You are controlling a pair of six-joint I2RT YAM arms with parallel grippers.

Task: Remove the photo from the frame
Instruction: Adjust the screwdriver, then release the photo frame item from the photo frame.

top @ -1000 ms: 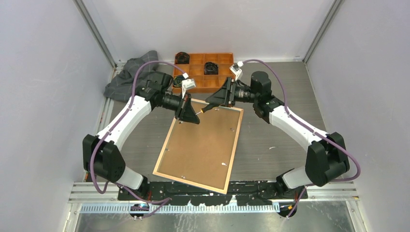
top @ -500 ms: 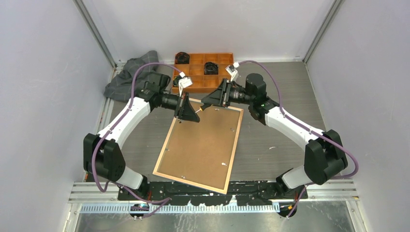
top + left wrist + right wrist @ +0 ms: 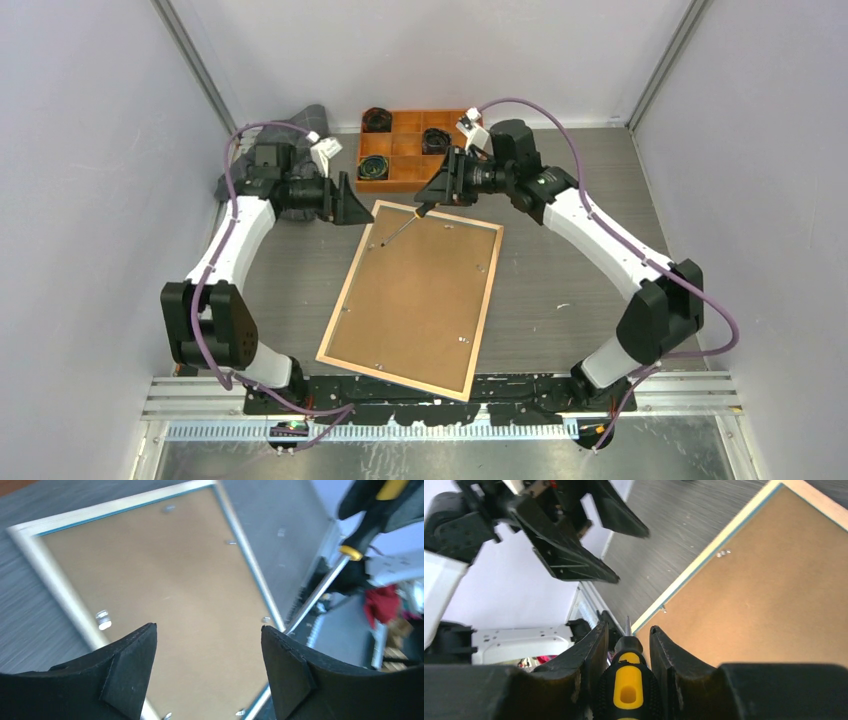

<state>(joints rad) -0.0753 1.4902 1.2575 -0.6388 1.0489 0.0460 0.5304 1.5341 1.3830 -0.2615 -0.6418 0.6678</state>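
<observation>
The frame (image 3: pixel 347 279) lies face down in the middle of the table, its light rim around the brown backing board (image 3: pixel 420 295). The photo is hidden under that board. My right gripper (image 3: pixel 428 198) hovers over the frame's far edge, shut on the black-and-yellow handle of a screwdriver (image 3: pixel 628 680). The screwdriver's shaft (image 3: pixel 403 226) slants down toward the frame's far left corner. My left gripper (image 3: pixel 358 212) hangs just left of that corner, open and empty, its jaws wide apart (image 3: pixel 207 627) above the backing board (image 3: pixel 160 580).
An orange compartment tray (image 3: pixel 400 181) holding black rolls stands behind the frame. A grey cloth (image 3: pixel 262 160) is bunched at the far left by the wall. Small metal tabs (image 3: pixel 103 620) sit along the frame's inner edge.
My left gripper has opened and drawn back to the left, away from the screwdriver. My right gripper closed on the handle and carried the screwdriver slightly farther back and left.
</observation>
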